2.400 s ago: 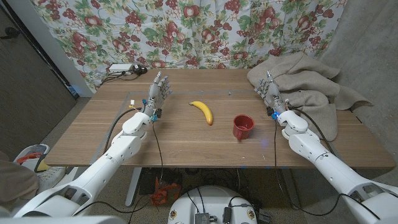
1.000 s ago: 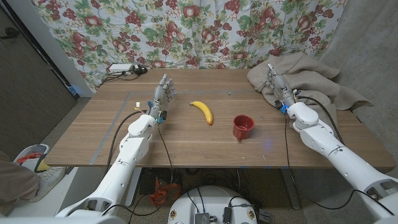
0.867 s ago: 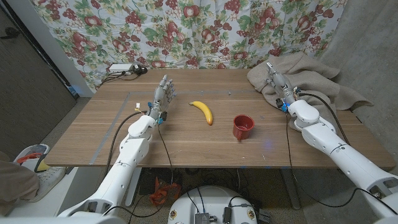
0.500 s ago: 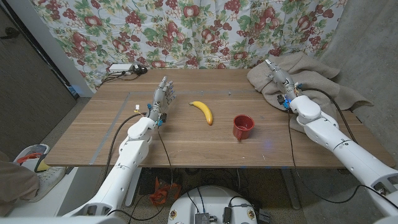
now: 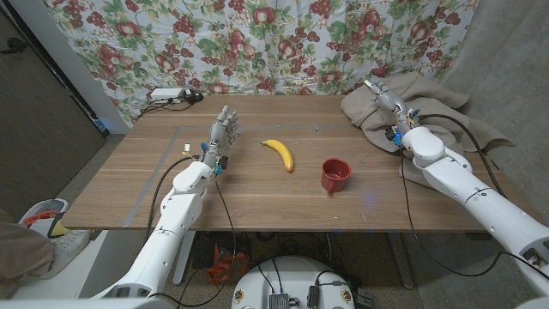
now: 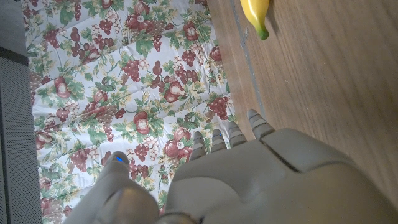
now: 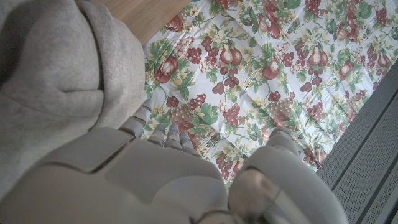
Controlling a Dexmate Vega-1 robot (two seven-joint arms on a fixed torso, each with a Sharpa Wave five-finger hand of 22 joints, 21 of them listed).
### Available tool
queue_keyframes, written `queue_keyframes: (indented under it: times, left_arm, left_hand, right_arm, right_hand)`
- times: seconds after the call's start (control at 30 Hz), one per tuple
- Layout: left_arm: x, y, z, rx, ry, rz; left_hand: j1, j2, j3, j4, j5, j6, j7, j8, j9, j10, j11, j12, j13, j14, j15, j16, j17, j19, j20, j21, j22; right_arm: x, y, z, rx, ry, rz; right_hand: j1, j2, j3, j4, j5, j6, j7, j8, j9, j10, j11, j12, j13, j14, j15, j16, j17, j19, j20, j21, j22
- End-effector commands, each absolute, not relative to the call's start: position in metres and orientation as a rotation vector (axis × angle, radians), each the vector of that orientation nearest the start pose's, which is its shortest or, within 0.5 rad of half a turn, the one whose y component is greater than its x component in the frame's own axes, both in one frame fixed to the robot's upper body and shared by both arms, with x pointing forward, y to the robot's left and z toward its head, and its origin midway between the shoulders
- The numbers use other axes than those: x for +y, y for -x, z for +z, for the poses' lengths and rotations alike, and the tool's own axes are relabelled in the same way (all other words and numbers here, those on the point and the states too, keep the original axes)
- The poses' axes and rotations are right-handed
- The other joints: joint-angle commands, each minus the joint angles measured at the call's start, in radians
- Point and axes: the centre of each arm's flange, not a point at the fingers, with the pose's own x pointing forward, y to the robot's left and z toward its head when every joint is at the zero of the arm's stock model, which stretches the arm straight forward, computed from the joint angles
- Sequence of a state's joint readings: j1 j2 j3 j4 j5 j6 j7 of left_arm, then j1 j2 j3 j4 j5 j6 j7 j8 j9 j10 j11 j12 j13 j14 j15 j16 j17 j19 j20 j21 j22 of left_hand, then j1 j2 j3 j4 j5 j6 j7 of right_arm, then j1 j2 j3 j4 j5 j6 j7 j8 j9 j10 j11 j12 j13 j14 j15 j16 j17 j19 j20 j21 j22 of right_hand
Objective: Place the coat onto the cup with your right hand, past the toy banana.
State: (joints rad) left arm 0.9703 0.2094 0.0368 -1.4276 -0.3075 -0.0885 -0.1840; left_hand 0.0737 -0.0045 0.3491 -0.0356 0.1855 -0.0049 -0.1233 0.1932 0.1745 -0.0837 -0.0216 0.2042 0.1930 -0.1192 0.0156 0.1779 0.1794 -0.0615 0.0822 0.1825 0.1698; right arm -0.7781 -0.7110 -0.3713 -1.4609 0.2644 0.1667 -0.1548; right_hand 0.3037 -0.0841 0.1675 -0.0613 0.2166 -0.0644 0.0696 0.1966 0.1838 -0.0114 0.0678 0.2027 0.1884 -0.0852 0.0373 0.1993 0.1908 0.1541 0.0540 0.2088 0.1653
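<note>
Nearest my side of the wooden desk (image 5: pixel 257 202) stands one red ceramic cup (image 5: pixel 334 175), upright and uncovered, with one yellow toy banana (image 5: pixel 279 154) just beyond it toward the middle, so I judge the cloth must travel over that stretch to reach the cup. Farther back, my left hand (image 5: pixel 224 135) waits upright, fingers apart and holding nothing, clear of the work. At the far right corner lies one rumpled grey-beige coat (image 5: pixel 429 120); my right hand (image 5: pixel 385 106) hovers above its near folds, fingers extended, not yet gripping, so far as I can tell.

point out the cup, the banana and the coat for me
cup (image 5: pixel 335 175), head view, on its red rim
banana (image 5: pixel 279 153), head view, middle of its yellow curve
coat (image 5: pixel 429 107), head view, on the bunched beige folds
</note>
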Motion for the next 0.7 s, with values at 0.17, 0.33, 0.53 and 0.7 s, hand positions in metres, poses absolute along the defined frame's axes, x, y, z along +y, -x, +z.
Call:
queue_keyframes:
  times: [0.17,0.33,0.53,0.7]
  left_arm:
    - [0.274,-0.6403,-0.0364,-0.555,0.028,-0.214]
    - [0.2742,-0.641,-0.0346,-0.556,0.026,-0.219]
    - [0.2747,-0.6398,-0.0339,-0.558,0.026,-0.219]
    - [0.2764,-0.639,-0.0354,-0.556,0.027,-0.22]
  left_hand:
    - [0.009,0.001,0.002,-0.007,0.006,-0.009,0.004,-0.003,0.004,-0.008,0.002,0.004,0.002,-0.007,0.0,0.007,0.001,0.0,0.003,0.008,0.006]
    - [0.009,0.001,0.001,-0.008,0.006,-0.008,0.004,-0.003,0.004,-0.008,0.002,0.004,0.002,-0.007,0.0,0.007,0.001,0.0,0.003,0.008,0.006]
    - [0.009,0.001,0.001,-0.009,0.006,-0.009,0.004,-0.004,0.004,-0.008,0.002,0.005,0.002,-0.007,0.001,0.007,0.001,0.0,0.002,0.008,0.006]
    - [0.009,0.001,0.001,-0.01,0.006,-0.008,0.004,-0.004,0.004,-0.008,0.003,0.005,0.002,-0.007,0.002,0.007,0.001,0.0,0.002,0.008,0.006]
  right_arm:
    - [-0.3432,-0.6136,0.0627,-0.683,0.58,-0.114]
    - [-0.3441,-0.6116,0.0646,-0.685,0.619,-0.136]
    - [-0.343,-0.6084,0.0695,-0.661,0.722,-0.134]
    - [-0.3424,-0.6054,0.0724,-0.664,0.769,-0.152]
  right_hand:
    - [0.012,0.002,0.003,-0.013,-0.006,0.01,-0.002,0.005,0.004,0.001,-0.001,-0.005,0.004,-0.015,0.0,-0.006,0.002,-0.013,-0.001,-0.011,0.002]
    - [0.016,0.002,0.004,-0.016,-0.006,0.011,-0.003,0.005,0.004,-0.001,-0.001,-0.006,0.004,-0.019,0.001,-0.007,0.002,-0.016,0.0,-0.014,0.002]
    - [0.023,0.002,0.004,-0.021,-0.008,0.004,-0.003,0.001,0.005,-0.017,0.005,-0.011,0.004,-0.032,0.002,-0.01,0.002,-0.026,0.001,-0.02,0.002]
    - [0.027,0.001,0.003,-0.025,-0.009,-0.008,-0.001,-0.004,0.005,-0.04,0.005,-0.017,0.004,-0.042,0.005,-0.012,0.002,-0.035,-0.001,-0.024,0.002]
